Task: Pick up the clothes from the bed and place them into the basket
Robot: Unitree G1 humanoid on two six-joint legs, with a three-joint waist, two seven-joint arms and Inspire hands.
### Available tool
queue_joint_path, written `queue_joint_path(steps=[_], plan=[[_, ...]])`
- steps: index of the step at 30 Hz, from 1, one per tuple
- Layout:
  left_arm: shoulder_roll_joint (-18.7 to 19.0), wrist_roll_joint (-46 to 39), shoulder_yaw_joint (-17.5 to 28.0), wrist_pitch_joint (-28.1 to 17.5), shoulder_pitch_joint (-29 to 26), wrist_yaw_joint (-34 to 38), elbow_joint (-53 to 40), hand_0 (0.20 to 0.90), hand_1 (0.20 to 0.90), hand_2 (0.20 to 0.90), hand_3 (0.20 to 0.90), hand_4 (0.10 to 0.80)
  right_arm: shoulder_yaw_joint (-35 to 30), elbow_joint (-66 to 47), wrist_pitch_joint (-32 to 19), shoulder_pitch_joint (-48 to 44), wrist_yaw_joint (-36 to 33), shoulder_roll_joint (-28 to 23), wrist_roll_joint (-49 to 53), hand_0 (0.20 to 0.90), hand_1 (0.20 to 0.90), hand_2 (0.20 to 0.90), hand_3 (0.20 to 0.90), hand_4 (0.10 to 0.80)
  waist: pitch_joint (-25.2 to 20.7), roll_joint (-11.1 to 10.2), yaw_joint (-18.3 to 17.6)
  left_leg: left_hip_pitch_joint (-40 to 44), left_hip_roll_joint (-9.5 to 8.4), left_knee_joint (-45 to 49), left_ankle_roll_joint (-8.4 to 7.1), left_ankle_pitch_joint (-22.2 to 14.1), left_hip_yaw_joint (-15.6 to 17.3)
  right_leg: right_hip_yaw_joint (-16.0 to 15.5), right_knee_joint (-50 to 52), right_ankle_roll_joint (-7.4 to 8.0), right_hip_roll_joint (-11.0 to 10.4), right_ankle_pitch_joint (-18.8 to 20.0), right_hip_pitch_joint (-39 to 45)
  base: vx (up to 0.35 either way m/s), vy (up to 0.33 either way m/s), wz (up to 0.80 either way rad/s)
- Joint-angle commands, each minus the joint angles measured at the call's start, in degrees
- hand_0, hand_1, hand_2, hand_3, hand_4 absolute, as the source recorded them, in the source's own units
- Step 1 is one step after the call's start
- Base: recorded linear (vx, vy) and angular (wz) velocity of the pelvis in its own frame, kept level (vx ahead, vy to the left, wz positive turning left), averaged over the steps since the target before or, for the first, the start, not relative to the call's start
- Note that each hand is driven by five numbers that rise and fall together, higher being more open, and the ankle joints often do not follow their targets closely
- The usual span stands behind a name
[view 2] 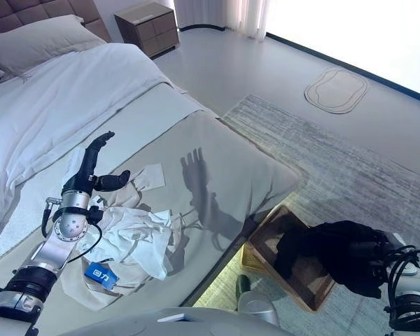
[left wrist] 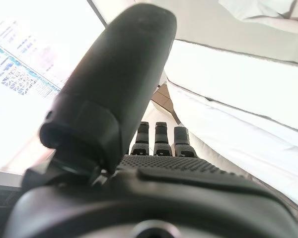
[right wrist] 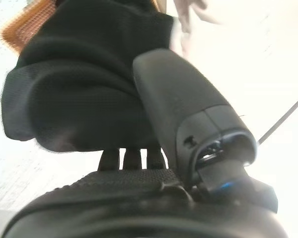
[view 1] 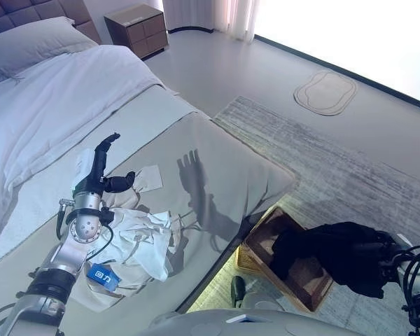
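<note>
A heap of white clothes (view 1: 143,241) lies on the grey bed cover (view 1: 217,161) near the bed's foot. My left hand (view 1: 98,164) is raised just above the heap's far side, fingers straight, open and empty; its palm (left wrist: 188,173) faces right. A wicker basket (view 1: 262,241) stands on the rug beside the bed. My right hand (view 2: 378,262) is opening on a black garment (view 1: 336,255) that hangs over the basket's near end, partly inside it. The right wrist view shows the black garment (right wrist: 79,84) against the fingers, with the thumb (right wrist: 188,99) beside it.
A white duvet (view 1: 63,105) and pillow (view 1: 35,42) cover the bed's head end. A wooden nightstand (view 1: 136,28) stands beyond the bed. A grey rug (view 1: 350,168) lies under the basket, and an oval floor mat (view 1: 325,91) lies farther off.
</note>
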Motion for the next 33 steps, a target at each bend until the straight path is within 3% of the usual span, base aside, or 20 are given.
queue_joint_path(steps=[1,10,19,25,33], plan=[[3.15,-1.39,1.00,-3.47,-3.65,3.15,-3.20,0.900,0.900,0.900,0.900,0.800,-0.73,-0.35,-4.51,-5.33,-2.99,-3.86,-1.35,0.900,0.900,0.900,0.900,0.800,-2.31,-0.70,0.88,-4.39,1.37,3.73,-1.07,-0.85,-2.79,-0.22,9.61,2.21,-1.59,-8.96,0.39,0.000,0.000,0.00],[2.92,-1.28,1.25,-3.44,-3.04,3.14,-3.36,0.900,0.900,0.900,0.900,0.800,-0.53,-1.93,-4.19,-5.33,-3.09,-3.62,-1.07,0.900,0.900,0.900,0.900,0.800,-1.96,-0.87,1.09,-4.31,1.45,3.77,-1.14,-0.80,-2.80,-0.41,9.43,2.17,-1.67,-8.96,0.61,0.001,0.001,0.00],[2.09,-0.69,2.26,-3.29,-1.42,4.62,-4.29,0.900,0.900,0.900,0.900,0.800,-0.16,-10.96,-5.26,-4.79,-6.22,-2.74,-1.45,0.900,0.900,0.900,0.900,0.800,-1.34,-1.04,1.42,-4.32,1.39,4.24,-1.21,-0.81,-3.16,-1.00,9.42,2.11,-1.96,-9.04,1.06,0.000,0.000,0.00],[0.03,1.37,2.43,-2.19,0.47,6.15,-4.64,0.900,0.900,0.900,0.900,0.800,1.17,-23.71,-11.28,-5.99,-16.37,-0.45,-7.72,0.900,0.900,0.900,0.900,0.800,-0.61,-0.65,2.70,-4.68,1.11,4.82,-1.04,-1.04,-4.87,-1.73,10.04,1.89,-2.37,-9.69,1.41,0.014,0.011,0.07],[-2.46,2.84,3.68,-1.63,4.06,6.61,-1.92,0.900,0.900,0.900,0.900,0.800,5.17,-32.29,-17.12,-9.73,-17.83,-0.09,-17.60,0.900,0.900,0.900,0.900,0.800,0.14,-0.61,6.31,-6.43,0.82,5.77,-1.50,-0.65,-7.50,-4.20,10.48,1.30,-2.85,-10.67,1.93,0.023,0.010,0.14]])
